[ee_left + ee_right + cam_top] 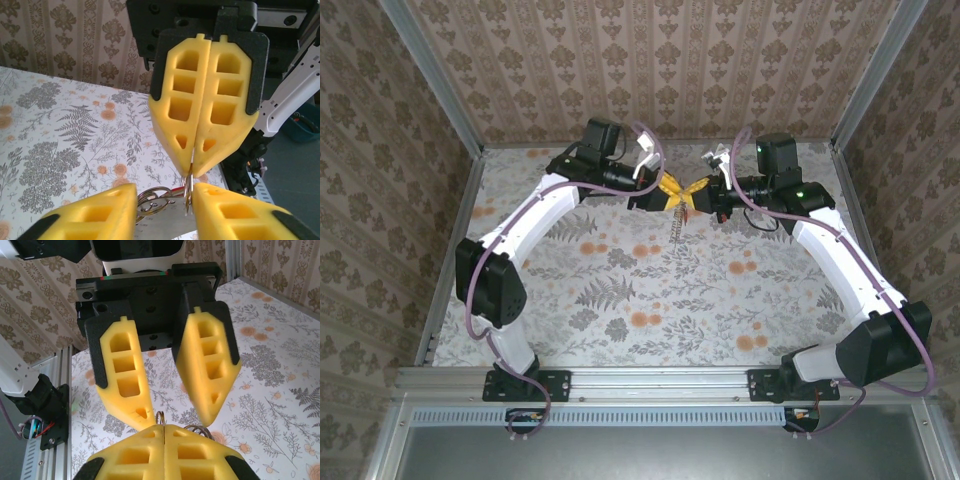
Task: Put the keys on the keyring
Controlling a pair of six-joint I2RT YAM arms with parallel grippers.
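Two silvery coils of keyring are glinting; I'm seeing right gripper pinching them, left gripper gaping, tip-to-tip.

Count, this frame:
- White-and-black robot arms: 2 (left arm, right arm).
- Yellow foam-fingered tools: 2 (left tool, right tool).
- Bundle of thin silvery metal rings: 1.
- Floral-patterned table: 1.

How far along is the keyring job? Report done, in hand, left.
Done: keyring is up off the table. In hand: right end effector shut on it; left end effector open around its loops. Left: threading the keys on.
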